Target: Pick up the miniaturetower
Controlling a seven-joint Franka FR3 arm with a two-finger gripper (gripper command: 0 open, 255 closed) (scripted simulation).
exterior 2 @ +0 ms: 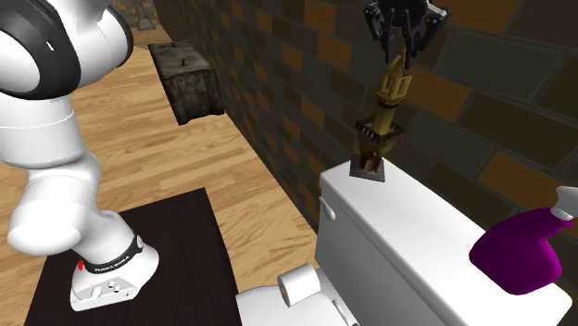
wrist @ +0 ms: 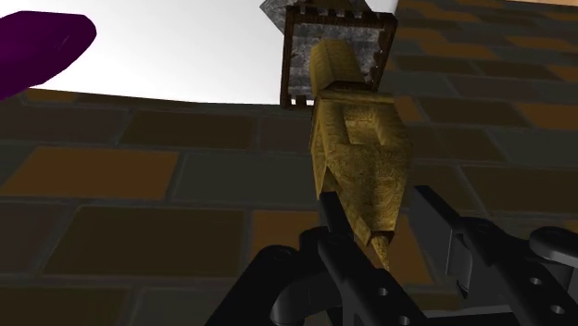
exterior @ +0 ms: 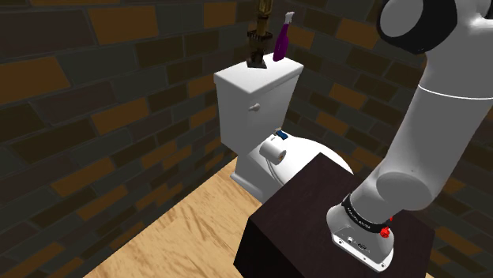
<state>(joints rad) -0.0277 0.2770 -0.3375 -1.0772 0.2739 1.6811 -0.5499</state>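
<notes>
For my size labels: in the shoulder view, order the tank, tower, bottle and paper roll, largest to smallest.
1. tank
2. tower
3. bottle and roll look about alike; the roll is nearer the camera, so unranked.

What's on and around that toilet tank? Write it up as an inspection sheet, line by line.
Surface: white toilet tank lid, flat, bearing two things.
Job's things: miniature tower, brownish-gold, upright on its dark square base at one end of the lid.
Clutter: purple spray bottle on the same lid, apart from the tower; white paper roll at the toilet's side.
Grippers: gripper above the tower, fingers open with the tower's tip between them; contact cannot be told.
Cables: nothing seen.
Surroundings: brick wall, wooden floor, dark stand, dark box against the wall.
</notes>
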